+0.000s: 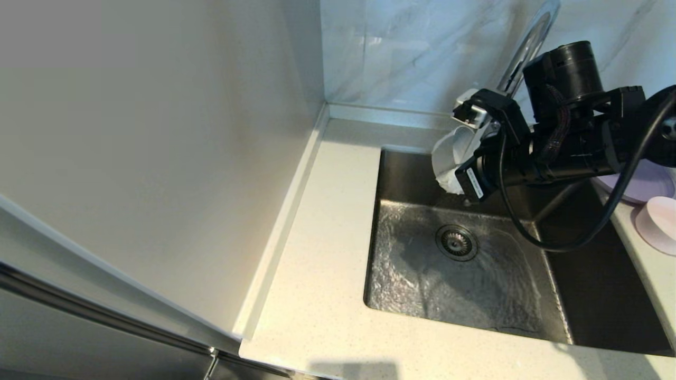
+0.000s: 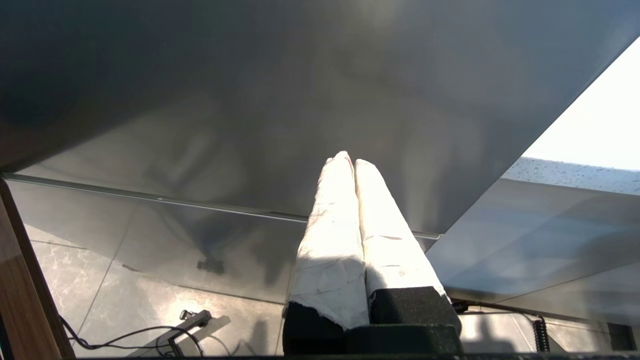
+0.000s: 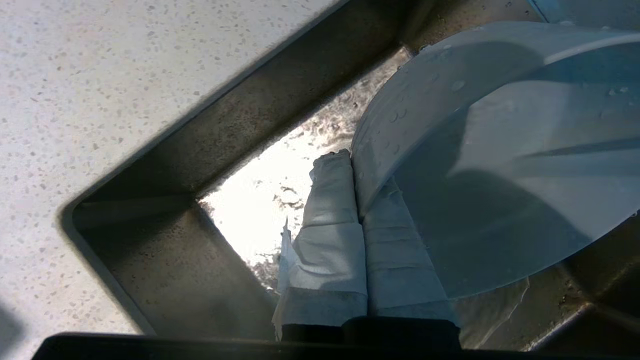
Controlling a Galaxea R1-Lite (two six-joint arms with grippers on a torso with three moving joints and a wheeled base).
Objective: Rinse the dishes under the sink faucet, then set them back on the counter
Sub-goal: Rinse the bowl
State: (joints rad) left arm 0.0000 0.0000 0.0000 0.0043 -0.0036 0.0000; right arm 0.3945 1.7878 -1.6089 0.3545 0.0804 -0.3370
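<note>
Cream speckled stone desk (image 1: 317, 253) frames my brushed steel sink (image 1: 581, 295), centre-right. My right end effector (image 3: 357, 200) pinches the whitish round bowl's (image 1: 449, 163) rim, tilted beneath the chrome faucet (image 1: 528, 47) upper right. Rinsing looks underway; next I carry it deskward.

A kitchen: steel sink (image 1: 581, 295), chrome faucet (image 1: 528, 47), speckled counter (image 1: 317, 264), marble wall (image 1: 401, 53).

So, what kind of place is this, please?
Most likely a home kitchen: a steel sink set into a speckled stone counter, a chrome faucet against a marble wall, and small dishes beside the sink.
</note>
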